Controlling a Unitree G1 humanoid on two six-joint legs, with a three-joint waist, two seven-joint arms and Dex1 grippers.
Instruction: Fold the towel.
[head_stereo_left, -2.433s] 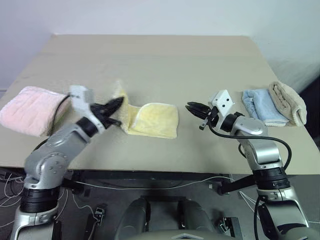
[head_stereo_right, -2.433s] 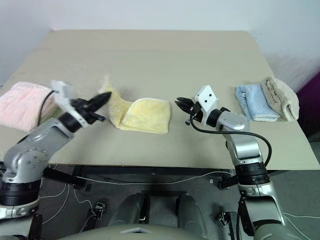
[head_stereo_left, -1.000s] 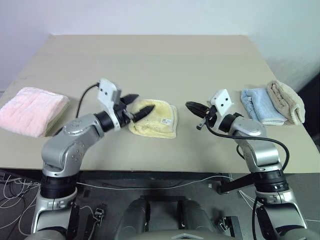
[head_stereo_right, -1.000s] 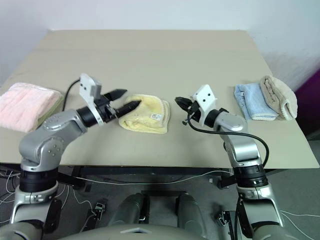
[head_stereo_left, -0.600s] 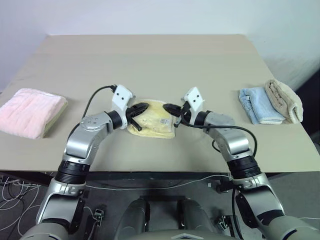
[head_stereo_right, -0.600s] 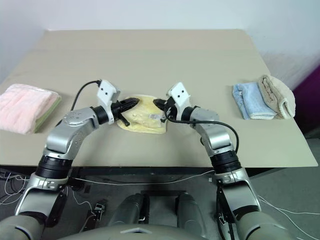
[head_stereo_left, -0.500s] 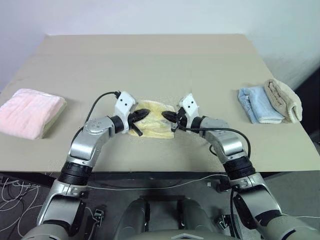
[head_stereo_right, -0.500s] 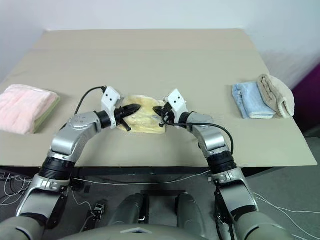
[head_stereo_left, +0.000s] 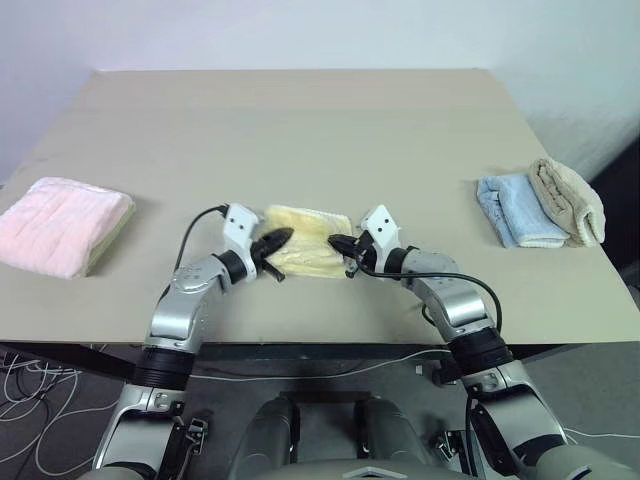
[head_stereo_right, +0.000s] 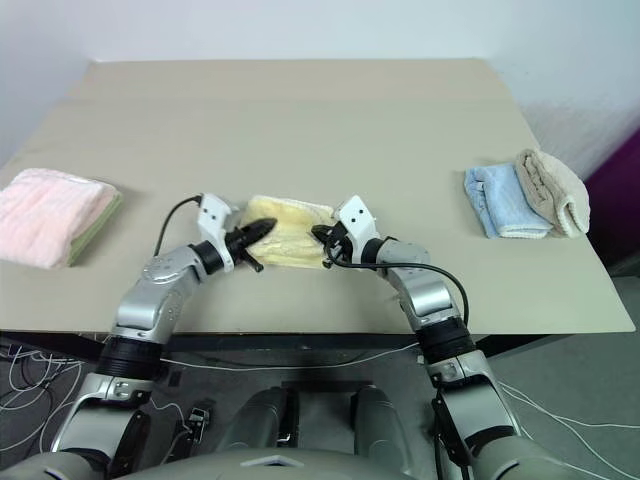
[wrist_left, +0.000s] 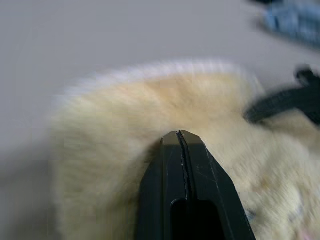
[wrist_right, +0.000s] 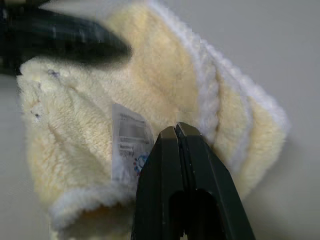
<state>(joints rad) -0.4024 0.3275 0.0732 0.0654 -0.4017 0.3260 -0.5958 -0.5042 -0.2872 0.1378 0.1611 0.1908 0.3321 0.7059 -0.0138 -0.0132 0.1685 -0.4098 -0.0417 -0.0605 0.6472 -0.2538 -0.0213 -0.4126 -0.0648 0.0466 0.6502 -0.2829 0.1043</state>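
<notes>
The towel (head_stereo_left: 305, 252) lies bunched in a small folded heap near the front edge of the desk (head_stereo_left: 300, 130), between the two end effectors. The left end effector (head_stereo_left: 278, 240) has its fingers pressed together, tips against the towel's left side; in the left wrist view its closed tip (wrist_left: 181, 137) sits pushed into the pile with no cloth visibly caught between the fingers. The right end effector (head_stereo_left: 338, 243) is likewise pressed together, its tip at the towel's right side. In the right wrist view the closed fingers (wrist_right: 180, 131) rest on the cloth just beside the white label (wrist_right: 129, 145), with the hem edges (wrist_right: 210, 95) running past them, and the other end effector appears dark across the far side of the heap.

Well off to the left of the left end effector lies a pink towel (head_stereo_left: 58, 222). Well to the right of the right end effector lie a blue towel (head_stereo_left: 516, 209) and a beige towel (head_stereo_left: 572, 200), touching each other.
</notes>
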